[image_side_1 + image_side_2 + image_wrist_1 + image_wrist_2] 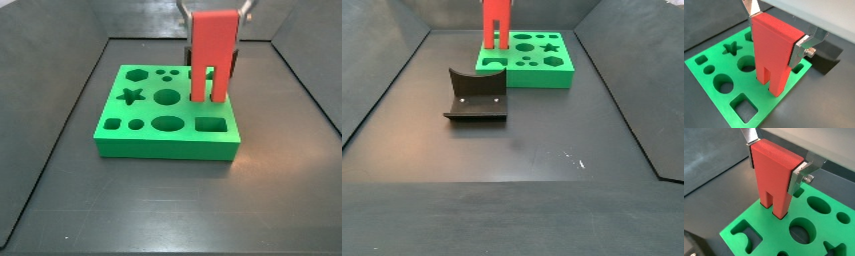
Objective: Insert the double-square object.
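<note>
I have the gripper (774, 31) clamped on the upright double-square object (773, 50) above the green block (167, 110) near the desk's far edge, and I would square both legs over their slot before lowering slowly

Matt red double-square object (774, 50), silver metal tool (777, 30) fingers (803, 47).

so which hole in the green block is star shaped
The star hole, on the green block, the only cutout with pointed arms; the rest include round, square and hexagonal ones. The claw holds the double-square object above one side of the block.
</note>
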